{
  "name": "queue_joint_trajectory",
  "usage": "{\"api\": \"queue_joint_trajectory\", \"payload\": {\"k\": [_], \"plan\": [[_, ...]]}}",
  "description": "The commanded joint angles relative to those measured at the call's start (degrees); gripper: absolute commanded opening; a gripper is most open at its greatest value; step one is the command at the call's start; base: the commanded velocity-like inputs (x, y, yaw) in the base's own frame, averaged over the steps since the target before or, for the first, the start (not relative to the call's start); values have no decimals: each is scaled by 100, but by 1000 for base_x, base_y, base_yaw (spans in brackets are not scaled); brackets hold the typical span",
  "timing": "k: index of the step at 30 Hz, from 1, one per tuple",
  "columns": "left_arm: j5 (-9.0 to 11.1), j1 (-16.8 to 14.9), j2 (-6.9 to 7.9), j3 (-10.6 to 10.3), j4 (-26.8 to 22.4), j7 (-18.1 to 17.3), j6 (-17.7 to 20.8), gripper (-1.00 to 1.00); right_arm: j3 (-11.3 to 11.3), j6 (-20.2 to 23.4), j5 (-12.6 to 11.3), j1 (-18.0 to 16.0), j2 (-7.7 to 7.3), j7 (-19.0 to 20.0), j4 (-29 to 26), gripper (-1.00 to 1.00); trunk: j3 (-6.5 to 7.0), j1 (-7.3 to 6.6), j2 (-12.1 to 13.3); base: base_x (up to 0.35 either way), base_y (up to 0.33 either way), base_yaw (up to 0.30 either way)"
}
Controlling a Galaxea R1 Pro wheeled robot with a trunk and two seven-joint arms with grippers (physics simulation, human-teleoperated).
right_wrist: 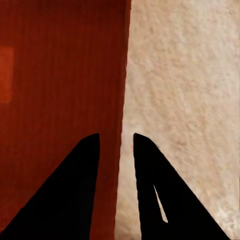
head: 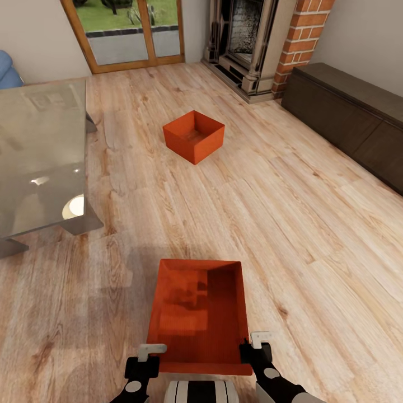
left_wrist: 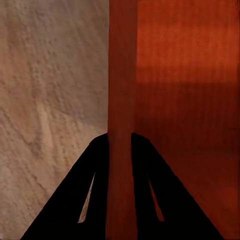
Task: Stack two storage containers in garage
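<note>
Nothing here carries writing I can read: no labels, brands, numbers or signs on anything.

Your robot's body: black-and-white arms, dark wedge fingers

At 6 o'clock in your head view sits the trunk top (head: 198, 391), white with black stripes across it. At 7 o'clock the left gripper (head: 150, 351) shows a pale grey angled bracket on a glossy black housing with a round grey joint cap below. At 5 o'clock the right gripper (head: 257, 340) looks alike, black housing, pale bracket, white forearm shell. In your wrist views, the fingers (left_wrist: 75, 200) (right_wrist: 65, 200) are flat black wedges with narrow slits.
</note>
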Motion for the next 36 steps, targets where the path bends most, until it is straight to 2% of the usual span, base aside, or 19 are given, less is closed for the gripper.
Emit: {"api": "queue_joint_trajectory", "payload": {"k": [1,13,22,23,29,36], "plan": [[0,-5,7,40,6,87,-19,-100,-80,-38,-93,-6,1,-50,8,-100,-3,-1,-1,0,0,0],[0,-1,4,56,6,87,-19,-100,-80,-46,-90,-4,4,-54,8,-100,-3,-1,-1,0,0,0],[-8,-3,7,48,6,87,-23,-100,-82,-46,-89,-8,4,-51,8,-100,159,-198,360,0,0,0],[-2,-2,32,48,45,87,-141,-100,-87,-46,-92,-4,5,-56,8,-100,177,-220,400,0,0,0],[-22,-6,27,53,39,87,-297,-100,-87,-46,-95,-4,5,-57,8,-100,285,-352,641,0,0,0],[-26,-3,24,57,35,87,-355,-100,-89,-46,-95,-4,5,-53,8,-100,410,-506,921,0,0,0]]}}
